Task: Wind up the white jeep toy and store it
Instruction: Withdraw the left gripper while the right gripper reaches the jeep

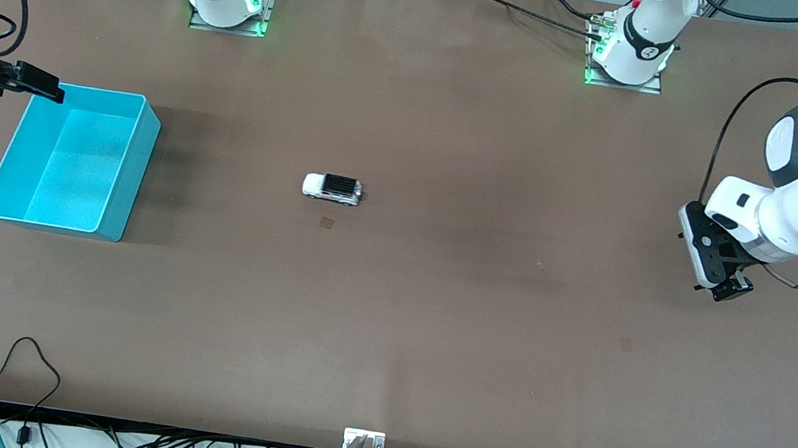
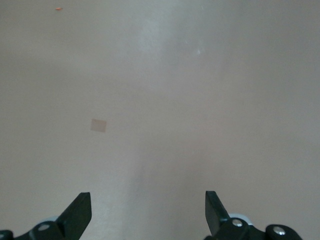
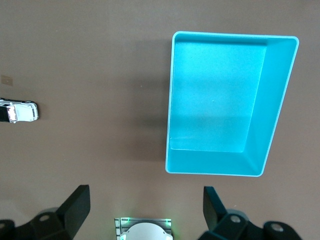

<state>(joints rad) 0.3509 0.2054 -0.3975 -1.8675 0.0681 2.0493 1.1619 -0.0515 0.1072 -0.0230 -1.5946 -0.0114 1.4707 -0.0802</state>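
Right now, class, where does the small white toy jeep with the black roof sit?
The small white toy jeep stands alone on the brown table near its middle, apart from the open turquoise plastic bin that sits toward the right arm's end.

Even overhead light; left wrist view hazy, soft shadows.

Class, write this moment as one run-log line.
jeep: mid-table, untouched | bin: empty, toward right arm's end | left gripper: open, over bare table, moving | right gripper: open, above table beside bin
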